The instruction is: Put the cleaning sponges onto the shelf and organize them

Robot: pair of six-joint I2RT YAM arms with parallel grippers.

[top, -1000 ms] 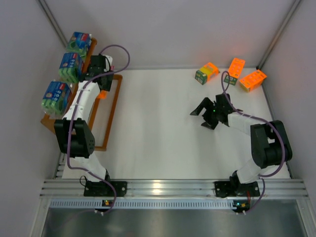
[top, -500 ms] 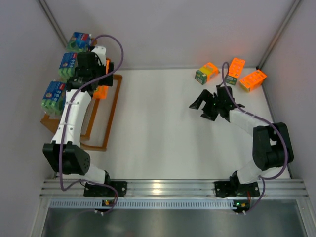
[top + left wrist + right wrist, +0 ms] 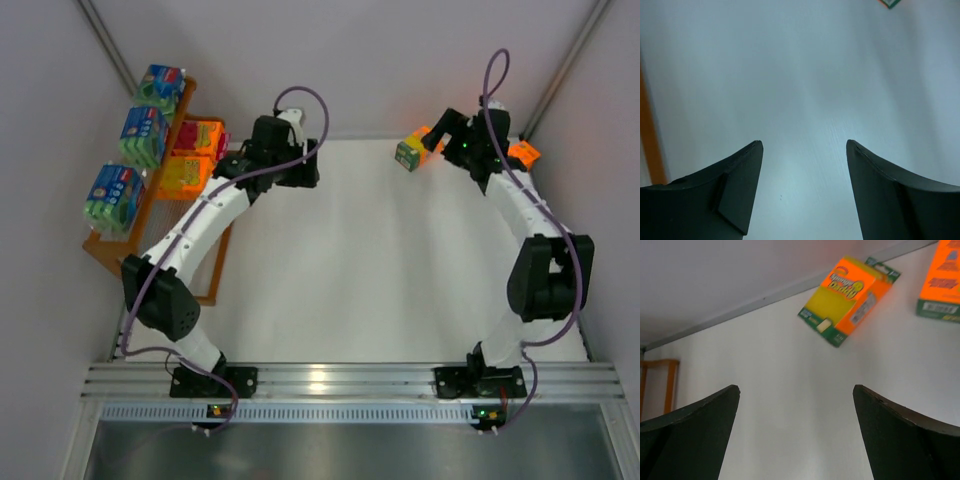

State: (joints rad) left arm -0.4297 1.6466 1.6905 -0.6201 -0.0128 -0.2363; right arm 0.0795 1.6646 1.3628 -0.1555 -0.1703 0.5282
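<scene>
The right arm is reaching over the far right corner of the white desk [image 3: 350, 280] and covering most of what is lying there. From above, only a green-ended orange pack [image 3: 412, 150] and the tip of a second orange pack [image 3: 525, 153] are showing on either side of it, and anything beneath the arm cannot be made out. The right claw [image 3: 796, 387] is hanging wide open with nothing between its fingers. Its own camera is catching one orange-and-yellow pack [image 3: 847, 299] whole, lying askew close to the far edge with its print slightly blurred but readable, while a neighbouring pack [image 3: 941, 282] is being cut off by the frame.

The left claw [image 3: 803, 145] is likewise standing open and empty over bare desk near the far edge. In its view a sliver of green and orange [image 3: 890, 2] at the top is too small to identify. The frame of the shelf [image 3: 98, 247] is appearing there only as a blurred orange strip at the left.

The shelf is standing along the desk's left edge, toward the far left corner, its inner steps partly hidden by the left arm. Three blue-green packs [image 3: 143, 135] are sitting in a row on the tier nearest the wall, and two orange packs [image 3: 185, 175] are lying side by side on the next step. Pale grey walls [image 3: 350, 70] are enclosing the desk on three sides, and a ribbed metal rail [image 3: 350, 380] is running along its near edge.
</scene>
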